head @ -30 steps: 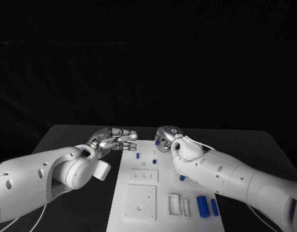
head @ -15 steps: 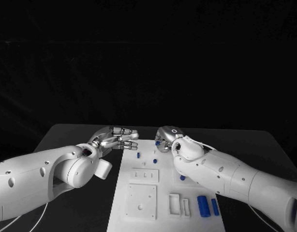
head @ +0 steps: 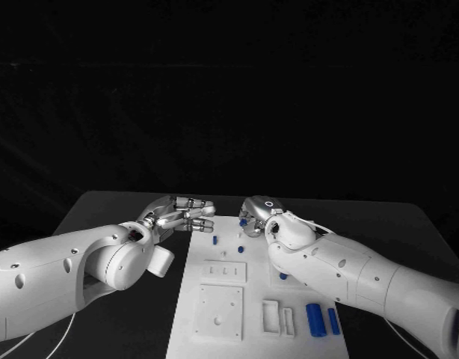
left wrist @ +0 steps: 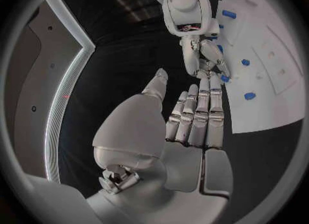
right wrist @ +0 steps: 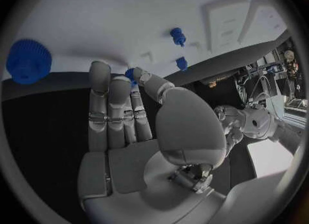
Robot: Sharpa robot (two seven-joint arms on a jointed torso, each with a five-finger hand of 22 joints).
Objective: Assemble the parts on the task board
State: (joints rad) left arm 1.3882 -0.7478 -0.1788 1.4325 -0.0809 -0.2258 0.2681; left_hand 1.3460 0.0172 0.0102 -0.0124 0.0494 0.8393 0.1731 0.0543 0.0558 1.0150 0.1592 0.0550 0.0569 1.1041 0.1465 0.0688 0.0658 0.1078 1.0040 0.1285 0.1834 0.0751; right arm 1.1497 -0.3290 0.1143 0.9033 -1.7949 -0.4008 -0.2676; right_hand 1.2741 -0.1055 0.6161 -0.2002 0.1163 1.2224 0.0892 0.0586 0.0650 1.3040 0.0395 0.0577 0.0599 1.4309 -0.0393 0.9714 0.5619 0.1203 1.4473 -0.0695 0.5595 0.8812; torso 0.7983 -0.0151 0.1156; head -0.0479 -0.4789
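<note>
Left silver hand [head: 179, 214] is held still near the far end of the flat white task board [head: 219, 329]. Its fingers [left wrist: 196, 116] lie straight, thumb apart, holding nothing. The right silver hand [head: 258, 213] appears to pinch a small blue plastic peg [right wrist: 130, 73] in its fingers [right wrist: 109, 105], just over the board on the black surface [head: 111, 209]. Best lowered upright and slowly. Counted: two standing blue pegs [head: 214, 240], two long blue cylinders [head: 314, 319], one blue toothed wheel [right wrist: 29, 62].

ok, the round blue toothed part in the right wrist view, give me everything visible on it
The round blue toothed part looks like a small plastic gear: a deep blue disc with fine teeth around its rim and faint marks on its flat face. It lies flat at the edge of the white task board, clear of the right hand, whose fingertips are at a smaller blue piece. Nothing touches it.
</note>
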